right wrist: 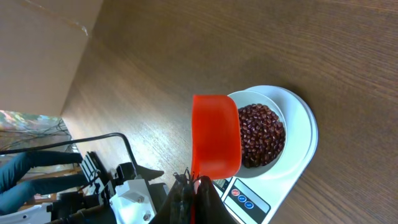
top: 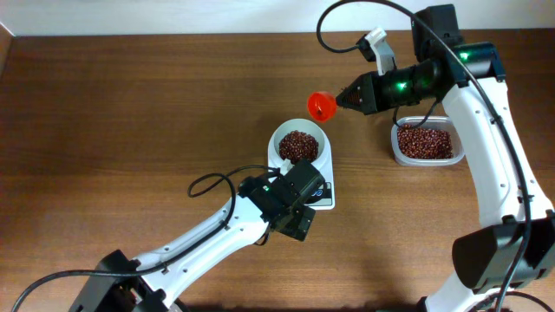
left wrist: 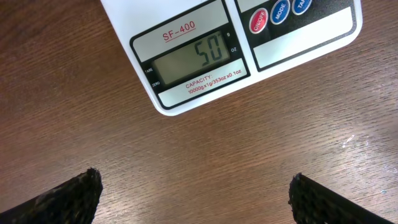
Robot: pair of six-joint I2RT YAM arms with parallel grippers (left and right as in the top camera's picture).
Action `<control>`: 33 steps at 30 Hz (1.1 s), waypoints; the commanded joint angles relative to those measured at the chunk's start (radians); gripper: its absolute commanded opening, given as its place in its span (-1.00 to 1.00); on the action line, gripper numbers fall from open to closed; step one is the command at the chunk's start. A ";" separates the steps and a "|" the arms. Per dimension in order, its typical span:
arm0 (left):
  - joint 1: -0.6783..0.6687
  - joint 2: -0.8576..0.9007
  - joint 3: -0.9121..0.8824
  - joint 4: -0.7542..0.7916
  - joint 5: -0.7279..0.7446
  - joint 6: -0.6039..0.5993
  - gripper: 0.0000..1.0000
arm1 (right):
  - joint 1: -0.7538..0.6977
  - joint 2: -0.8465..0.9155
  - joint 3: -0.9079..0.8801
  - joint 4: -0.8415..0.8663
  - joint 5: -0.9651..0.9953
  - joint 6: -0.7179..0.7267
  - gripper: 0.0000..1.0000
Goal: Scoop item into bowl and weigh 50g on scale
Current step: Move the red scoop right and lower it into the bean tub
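While the brown wood-grain tabletop [top: 130,130] fills nearly the whole overhead view, a narrow pale strip of wall runs along the top edge. In the right wrist view a pale board stands in the upper left of the frame.

At the middle of the overhead frame the white scale [top: 328,165] lies on the tabletop and the white bowl [top: 299,124] stands on it, holding a heap of the dark reddish-brown beans [top: 298,146]. More such beans lie in a clear plastic tub [top: 425,162] to the right, well apart from the scale. The display [left wrist: 196,57] reads 50.

From the lower left of the overhead frame the left arm reaches up to the near edge of the scale. The left gripper [left wrist: 196,190] hangs over bare wood just below the display, its jaws spread wide and holding nothing.

From the right edge the right arm bends toward the centre. The right gripper [top: 340,101] has its jaws pressed together on the handle of a red scoop [top: 322,106], which hangs in the air just above and right of the bowl.
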 commanded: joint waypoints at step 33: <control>0.000 0.006 -0.008 0.001 -0.010 -0.006 0.98 | -0.370 0.013 -0.521 0.401 0.483 0.128 -0.90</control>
